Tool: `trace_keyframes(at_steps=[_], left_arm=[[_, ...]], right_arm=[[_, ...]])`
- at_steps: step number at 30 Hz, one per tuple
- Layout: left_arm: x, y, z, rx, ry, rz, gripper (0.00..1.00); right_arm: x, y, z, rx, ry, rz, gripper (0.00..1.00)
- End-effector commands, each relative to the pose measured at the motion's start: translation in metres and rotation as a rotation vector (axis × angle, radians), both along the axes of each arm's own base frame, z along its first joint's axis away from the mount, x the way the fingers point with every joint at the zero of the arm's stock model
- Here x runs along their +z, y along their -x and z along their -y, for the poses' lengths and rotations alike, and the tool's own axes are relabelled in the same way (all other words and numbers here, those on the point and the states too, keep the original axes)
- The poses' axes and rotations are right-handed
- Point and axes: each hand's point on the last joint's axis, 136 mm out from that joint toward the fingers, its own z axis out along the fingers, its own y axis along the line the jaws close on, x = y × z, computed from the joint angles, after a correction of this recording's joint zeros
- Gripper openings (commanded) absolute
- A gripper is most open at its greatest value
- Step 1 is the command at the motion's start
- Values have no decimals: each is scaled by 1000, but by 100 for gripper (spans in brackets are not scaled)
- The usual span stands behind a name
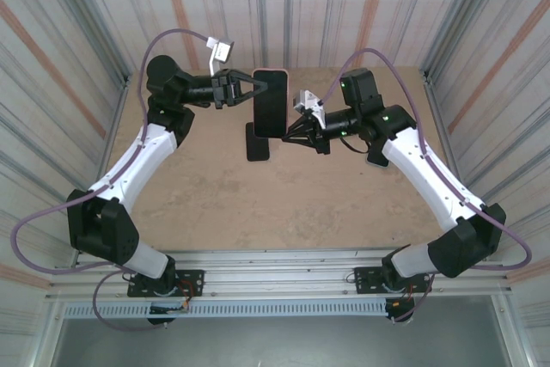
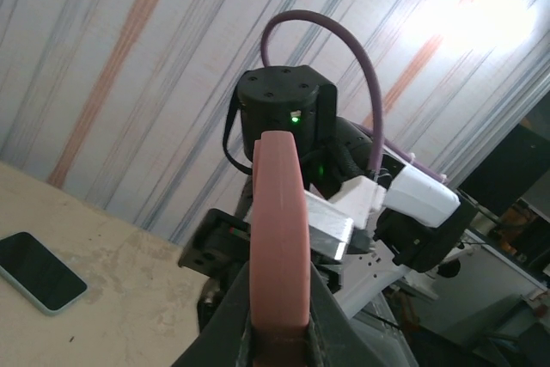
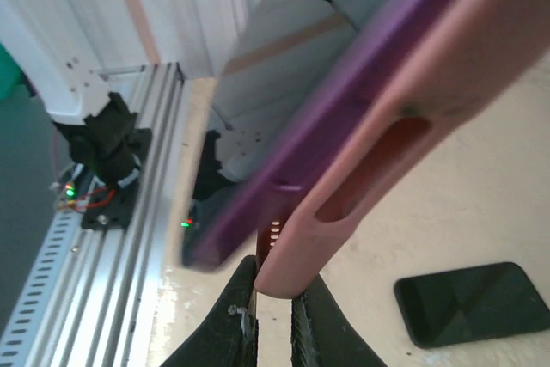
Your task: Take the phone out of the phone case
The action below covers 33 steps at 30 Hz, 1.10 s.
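A phone in a pink case (image 1: 271, 102) is held upright in the air over the middle of the table. My left gripper (image 1: 247, 87) is shut on its upper left edge; the left wrist view shows the pink case edge (image 2: 279, 229) clamped in that gripper (image 2: 279, 333). My right gripper (image 1: 294, 129) is shut on the lower right corner. In the right wrist view that gripper (image 3: 275, 298) pinches the pink case (image 3: 404, 118), and the purple phone (image 3: 335, 109), blurred, stands away from the case at this end.
A second dark phone lies flat on the table (image 1: 258, 145), partly under the held one; it is also in the right wrist view (image 3: 473, 302). Corrugated walls close in the table. An aluminium rail (image 1: 275, 264) runs along the near edge.
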Motion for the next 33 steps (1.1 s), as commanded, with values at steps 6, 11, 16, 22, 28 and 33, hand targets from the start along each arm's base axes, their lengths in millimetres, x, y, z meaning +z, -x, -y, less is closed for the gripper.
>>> trace_keyframes(at_steps=[6, 11, 16, 22, 28, 33], left_arm=[[13, 16, 2, -34, 2, 11, 0], [9, 9, 2, 0, -4, 6, 0], [6, -8, -1, 73, 13, -40, 0], [-2, -38, -7, 216, 65, -205, 0], [-14, -59, -17, 348, 124, -372, 0], [-24, -70, -17, 387, 153, -465, 0]], right_arm=[[41, -14, -5, -43, -185, 22, 13], [55, -9, -7, -27, -287, -47, 22], [64, -7, -9, -10, -368, -133, 28], [65, -13, -9, -91, -463, -294, 28], [63, -29, -5, -273, -656, -560, 31], [53, -26, -14, -380, -749, -686, 32]])
